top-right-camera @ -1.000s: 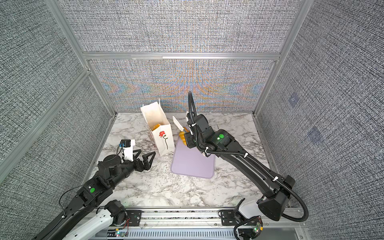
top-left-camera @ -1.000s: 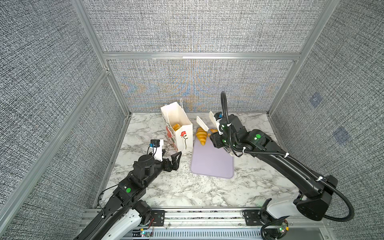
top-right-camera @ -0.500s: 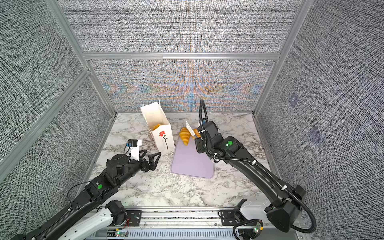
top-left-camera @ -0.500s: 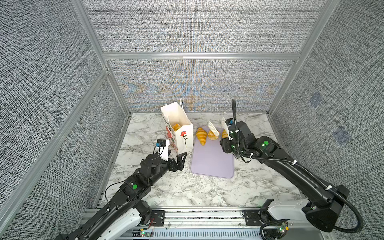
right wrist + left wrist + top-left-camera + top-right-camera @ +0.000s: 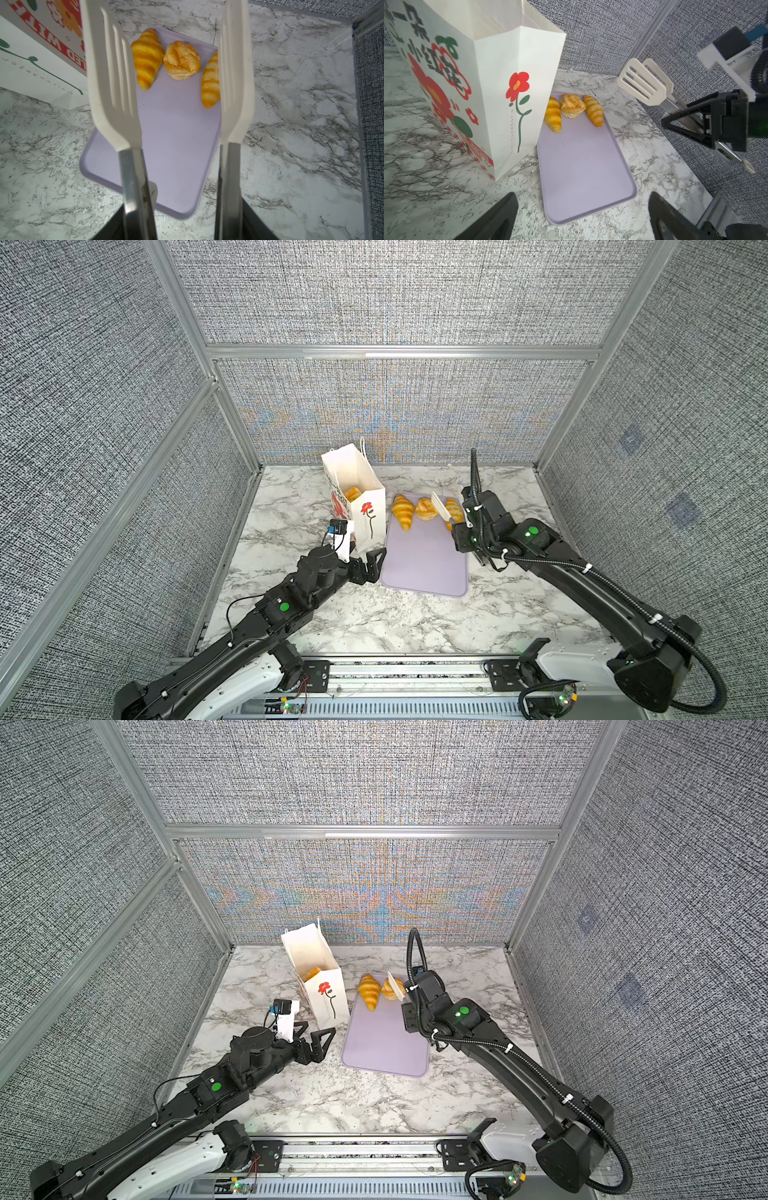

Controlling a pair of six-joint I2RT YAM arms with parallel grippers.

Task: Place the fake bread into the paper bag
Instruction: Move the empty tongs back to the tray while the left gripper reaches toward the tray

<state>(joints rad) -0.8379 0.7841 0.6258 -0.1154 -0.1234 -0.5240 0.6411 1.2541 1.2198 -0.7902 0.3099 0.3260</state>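
White tongs (image 5: 112,83) in your right gripper (image 5: 457,529) gape empty near the lilac tray (image 5: 581,166); left gripper (image 5: 318,1029) open, empty; a squeezed croissant (image 5: 147,60) may squirt off the tray.

A flat lavender tray (image 5: 424,568) with rounded corners and a low rim lies on a white marble-patterned tabletop (image 5: 374,626) veined in grey. A pair of tongs (image 5: 656,95) with two white slotted paddles on metal arms hangs raised near the tray's far right corner, paddles apart. Grey woven wall panels (image 5: 395,294) in an aluminium frame (image 5: 399,352) enclose three sides
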